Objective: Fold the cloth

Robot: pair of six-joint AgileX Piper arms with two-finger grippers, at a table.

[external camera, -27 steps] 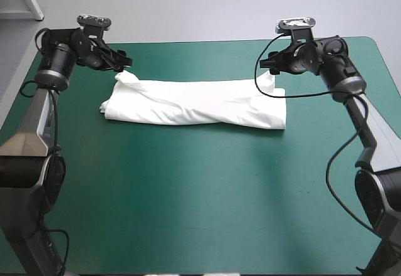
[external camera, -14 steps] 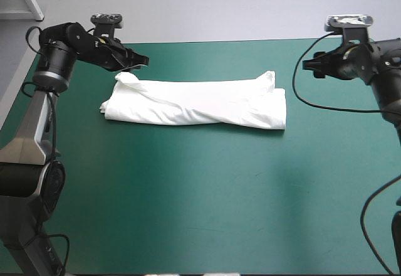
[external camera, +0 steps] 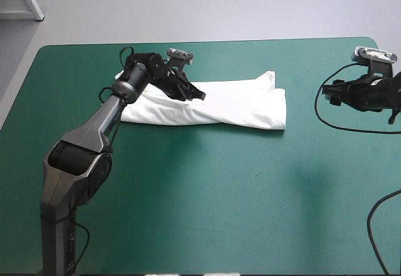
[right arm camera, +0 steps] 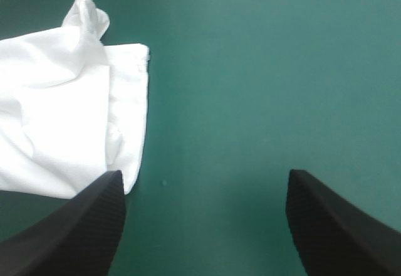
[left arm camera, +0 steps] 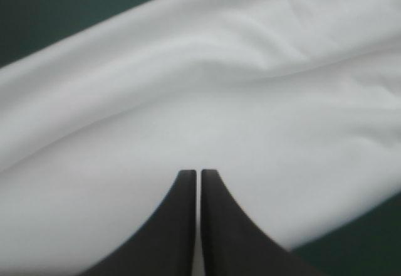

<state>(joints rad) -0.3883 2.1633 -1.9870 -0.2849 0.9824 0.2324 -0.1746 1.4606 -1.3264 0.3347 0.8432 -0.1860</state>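
— What do we count on the table?

— We count one T-shirt, white and folded into a long band. It lies across the upper middle of the high view on the teal-green cover. We also count two grippers, each with two black fingers.

— How do we see the arms posed?

— The left arm rises from the lower left of the high view and reaches up and to the right. Its forearm crosses the band's left end, so the left gripper hangs over the band's left half. In its wrist view we see its fingers pressed together into one pointed arch, with only a hairline between them. White cloth fills the field ahead of and under them. We cannot tell whether the tips touch the cloth.

— And the other one?

— The right gripper sits at the right edge of the high view, level with the band and pointing toward it, well apart from its right end. In its wrist view we see its fingers spread wide, with only bare cover between them. Ahead of one finger lies the band's end, with a small tuft of cloth standing up at its far corner.
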